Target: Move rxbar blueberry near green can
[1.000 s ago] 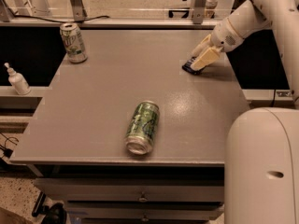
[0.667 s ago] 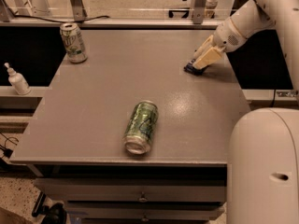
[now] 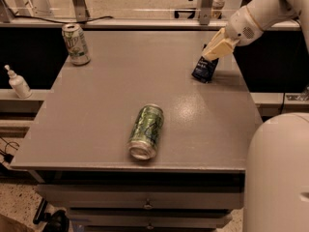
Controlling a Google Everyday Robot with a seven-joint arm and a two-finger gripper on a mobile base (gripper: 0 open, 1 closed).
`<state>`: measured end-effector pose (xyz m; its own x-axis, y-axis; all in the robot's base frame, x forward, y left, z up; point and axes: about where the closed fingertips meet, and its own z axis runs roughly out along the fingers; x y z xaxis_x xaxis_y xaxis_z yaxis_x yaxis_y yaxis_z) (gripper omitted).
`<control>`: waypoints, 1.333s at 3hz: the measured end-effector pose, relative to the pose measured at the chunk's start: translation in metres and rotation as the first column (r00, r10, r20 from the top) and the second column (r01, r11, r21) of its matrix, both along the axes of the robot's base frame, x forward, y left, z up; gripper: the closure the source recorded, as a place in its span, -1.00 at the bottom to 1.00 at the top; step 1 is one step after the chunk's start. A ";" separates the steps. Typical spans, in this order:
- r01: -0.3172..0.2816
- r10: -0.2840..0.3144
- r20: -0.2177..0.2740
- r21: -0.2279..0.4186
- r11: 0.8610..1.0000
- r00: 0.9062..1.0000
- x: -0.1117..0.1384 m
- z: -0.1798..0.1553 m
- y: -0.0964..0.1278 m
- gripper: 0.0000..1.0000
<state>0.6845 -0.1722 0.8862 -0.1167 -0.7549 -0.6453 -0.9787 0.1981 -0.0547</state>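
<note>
The rxbar blueberry (image 3: pixel 204 69), a small dark navy wrapper with white lettering, hangs tilted at the table's far right, its top end held in my gripper (image 3: pixel 213 53) and its lower end at or just above the table. My gripper is shut on the bar's top. The green can (image 3: pixel 146 131), all green with a swirly pattern and silver ends, lies on its side near the table's front middle, well to the left and toward the front of the bar.
A whitish can with green lettering (image 3: pixel 75 43) stands upright at the far left corner of the grey table (image 3: pixel 96 110). A small white pump bottle (image 3: pixel 18 83) stands on a ledge to the left. My white arm (image 3: pixel 280 173) fills the lower right.
My gripper has lifted the bar's top end, so the wrapper now hangs more exposed and tilted below the fingers. The cans have not moved.
</note>
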 end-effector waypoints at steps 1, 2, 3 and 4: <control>-0.042 0.041 0.027 0.033 0.999 0.999 -0.016 0.027 0.014 1.00; -0.082 0.081 0.014 0.068 0.994 0.997 -0.041 0.041 0.027 1.00; -0.126 0.128 -0.017 0.087 0.988 0.992 -0.074 0.043 0.039 1.00; -0.141 0.142 -0.019 0.063 0.988 0.990 -0.095 0.036 0.041 0.66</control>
<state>0.5899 -0.1314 0.9221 -0.0273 -0.7237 -0.6896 -0.9979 0.0600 -0.0235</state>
